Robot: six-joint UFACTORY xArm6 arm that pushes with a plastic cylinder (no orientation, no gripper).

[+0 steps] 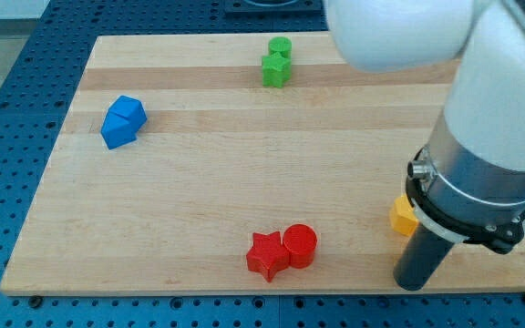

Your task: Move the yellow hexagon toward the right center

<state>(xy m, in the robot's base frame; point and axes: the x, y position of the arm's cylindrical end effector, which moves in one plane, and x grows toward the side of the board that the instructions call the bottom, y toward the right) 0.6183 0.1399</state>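
The yellow hexagon lies near the board's lower right, half hidden behind the arm's grey collar. The dark rod comes down just to its right and below it, and my tip rests on the board near the bottom edge, close below the yellow block. I cannot tell whether the rod touches the block. The white and grey arm body fills the view's right side and hides the board behind it.
Two blue blocks sit touching at the view's left. Two green blocks sit touching at the top centre. A red star and a red cylinder touch at the bottom centre. The wooden board lies on a blue perforated table.
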